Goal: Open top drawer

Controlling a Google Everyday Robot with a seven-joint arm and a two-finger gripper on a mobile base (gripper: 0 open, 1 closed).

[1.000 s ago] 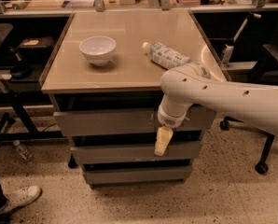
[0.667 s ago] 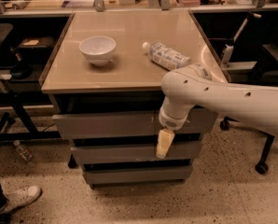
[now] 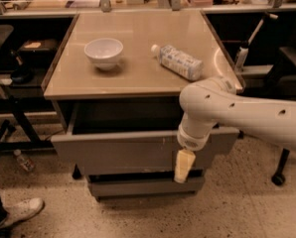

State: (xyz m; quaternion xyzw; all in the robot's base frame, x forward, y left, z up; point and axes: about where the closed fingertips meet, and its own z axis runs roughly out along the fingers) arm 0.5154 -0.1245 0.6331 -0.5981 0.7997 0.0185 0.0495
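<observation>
The top drawer is the wide grey drawer right under the table top. It stands pulled out toward me, with a dark gap behind its front and its left side wall showing. My gripper hangs from the white arm, pointing down against the right part of the drawer front, below its top edge. A narrower grey drawer shows below and sits further back.
On the tan table top stand a white bowl and a plastic bottle lying on its side. A person's shoe and a small bottle are on the floor at left. An office chair base is at right.
The top drawer front has slid out toward me and now sits well forward of the table edge. My gripper has moved with it, toward me and lower in the picture.
</observation>
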